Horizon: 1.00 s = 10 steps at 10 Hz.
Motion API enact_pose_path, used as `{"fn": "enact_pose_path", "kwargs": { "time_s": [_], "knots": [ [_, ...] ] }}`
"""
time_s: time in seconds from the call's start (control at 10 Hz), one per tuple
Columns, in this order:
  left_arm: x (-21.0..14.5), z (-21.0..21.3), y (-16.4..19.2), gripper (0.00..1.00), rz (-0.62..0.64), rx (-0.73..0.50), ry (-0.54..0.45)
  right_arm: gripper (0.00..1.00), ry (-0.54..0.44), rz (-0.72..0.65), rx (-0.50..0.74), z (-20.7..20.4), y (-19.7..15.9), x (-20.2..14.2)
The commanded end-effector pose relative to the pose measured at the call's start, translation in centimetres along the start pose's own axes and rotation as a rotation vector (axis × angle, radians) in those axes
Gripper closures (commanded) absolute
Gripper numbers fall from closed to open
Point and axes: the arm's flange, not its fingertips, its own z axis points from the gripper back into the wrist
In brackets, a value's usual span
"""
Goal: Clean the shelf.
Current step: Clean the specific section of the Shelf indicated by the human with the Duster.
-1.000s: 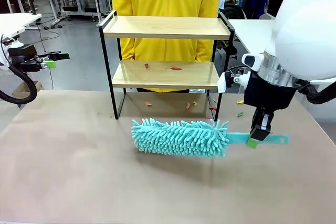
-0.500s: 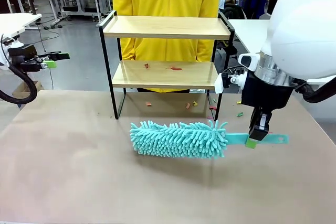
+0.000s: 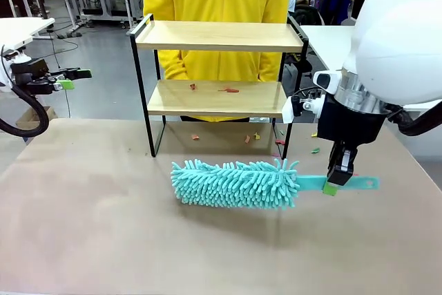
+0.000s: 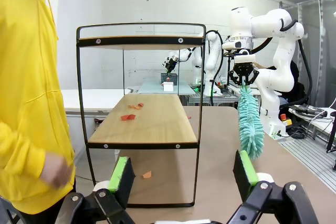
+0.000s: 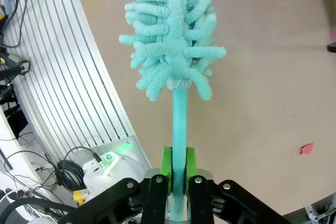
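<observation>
My right gripper [image 3: 333,183] is clamped on the handle of a fluffy teal duster [image 3: 235,184], holding it level just over the tan table [image 3: 83,226]. Just beyond the duster stands the shelf [image 3: 221,36], with reddish scraps [image 3: 228,90] on its lower board. My left gripper [image 4: 184,174] hangs off to the left, jaws wide and empty.

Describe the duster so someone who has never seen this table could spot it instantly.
On the brown table stands the shelf, a two-tier rack of wood and black frame. Just in front of it, the right hand holds the duster level by its flat handle. It is the only turquoise, shaggy thing; the scraps are tiny and flat.
</observation>
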Motion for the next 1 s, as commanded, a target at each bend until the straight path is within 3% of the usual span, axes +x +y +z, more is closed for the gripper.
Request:
{"fn": "enact_pose_path", "kwargs": {
  "time_s": [0.0, 0.9],
  "knots": [
    [0.08, -0.06, -0.25, 0.0, -0.014, -0.006, 0.006, 0.87, 0.012, -0.009, -0.013, 0.44, 0.04, 0.43],
    [0.08, -0.06, -0.25, 0.0, -0.014, -0.006, 0.006, 0.87, 0.012, -0.009, -0.013, 0.44, 0.04, 0.43]
  ]
}}
